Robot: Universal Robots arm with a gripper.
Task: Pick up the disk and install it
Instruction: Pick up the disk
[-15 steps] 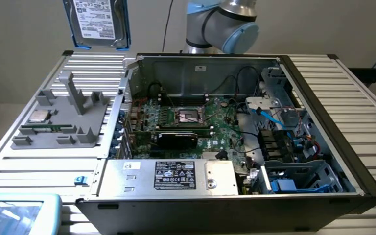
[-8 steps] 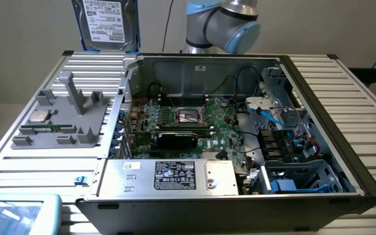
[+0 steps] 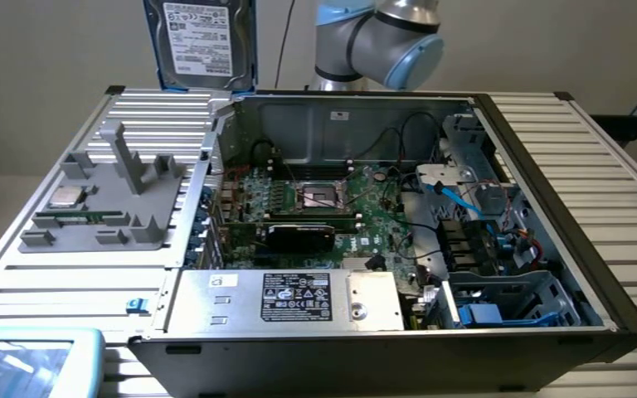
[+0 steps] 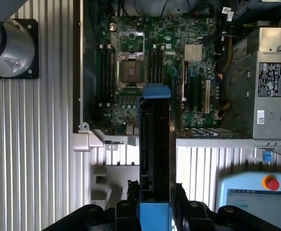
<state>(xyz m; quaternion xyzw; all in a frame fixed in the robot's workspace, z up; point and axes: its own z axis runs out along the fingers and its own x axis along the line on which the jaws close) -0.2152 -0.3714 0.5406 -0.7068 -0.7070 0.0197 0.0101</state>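
The disk (image 3: 200, 41), a silver-grey drive with a white label in a blue frame, hangs upright high above the back left corner of the open computer case (image 3: 540, 207). In the wrist view I see the disk (image 4: 155, 144) edge-on, its blue frame at both ends. My gripper (image 4: 154, 209) is shut on it, one black finger (image 4: 129, 204) on each flat side. Below it lie the case's edge and the motherboard (image 4: 130, 72).
A grey box with a black label (image 3: 296, 298) fills the case's front. A drive cage (image 3: 507, 298) with blue parts sits at its front right. On the exterior view's left stands a grey fixture (image 3: 109, 199) holding a processor chip (image 3: 66, 197). A teach pendant (image 3: 20, 361) lies at the front left.
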